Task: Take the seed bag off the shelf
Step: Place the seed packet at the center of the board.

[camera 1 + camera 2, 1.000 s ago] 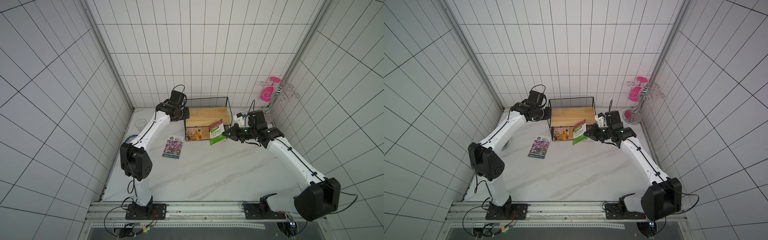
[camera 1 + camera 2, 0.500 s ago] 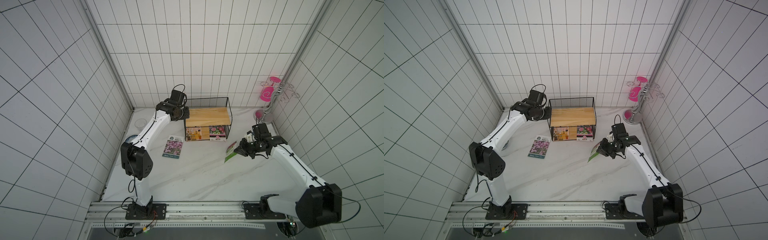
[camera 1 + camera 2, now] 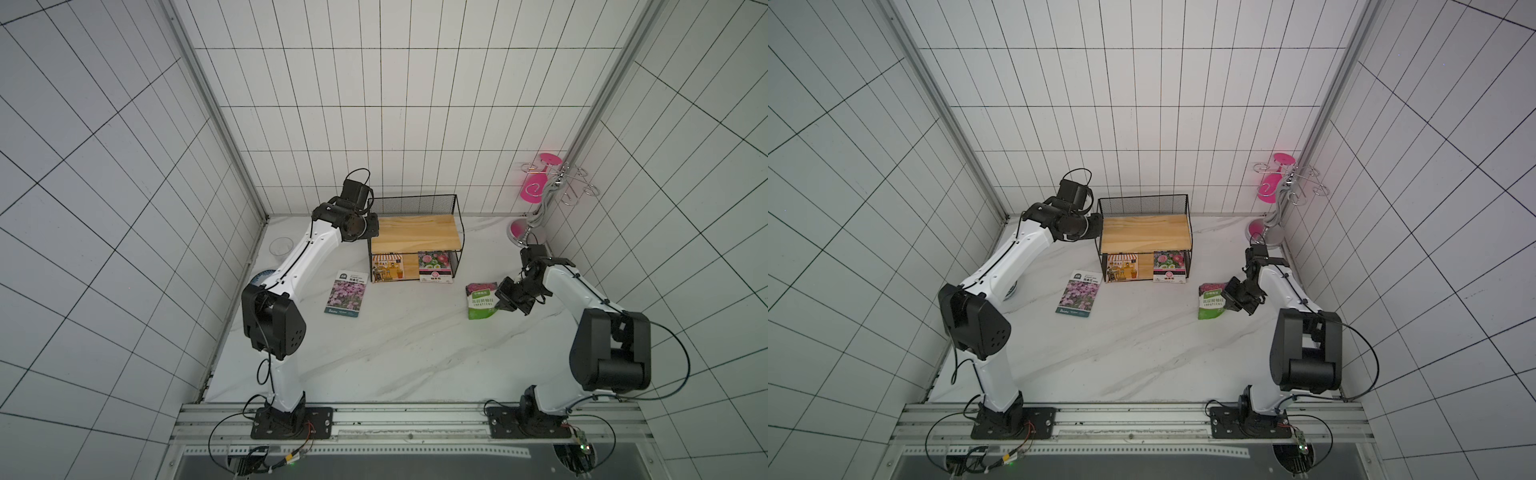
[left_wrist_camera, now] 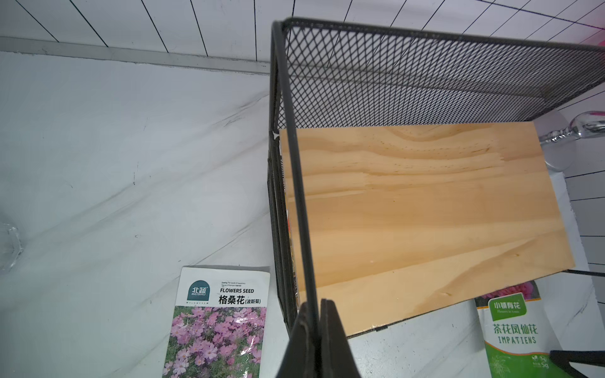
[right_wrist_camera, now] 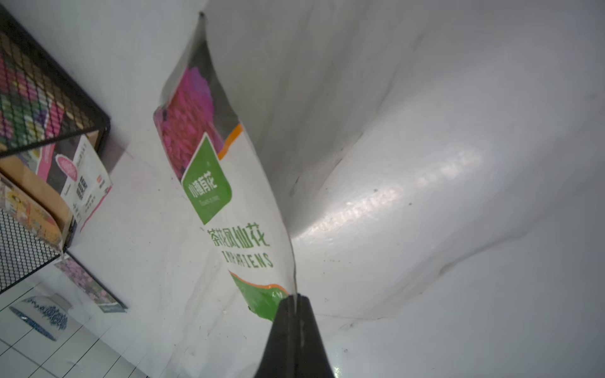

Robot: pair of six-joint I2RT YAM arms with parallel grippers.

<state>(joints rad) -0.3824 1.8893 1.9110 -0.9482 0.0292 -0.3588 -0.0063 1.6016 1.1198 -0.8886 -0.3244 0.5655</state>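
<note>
Item: right end effector; jaws pinched on the edge of the green seed bag; bag down at the desk, well apart from the shelf; removal judged done, release left. Left end effector: clamped on the shelf's wire frame. One second ago the bag leaned at the shelf front.

You can read "BEISHU", "FLOWERS SEED" and "格桑花 (波斯菊)" on the purple packet. The green seed bag says "小镇有花", "茶花凤仙花", "IMPATIENS" and, near its corner, "5g".
</note>
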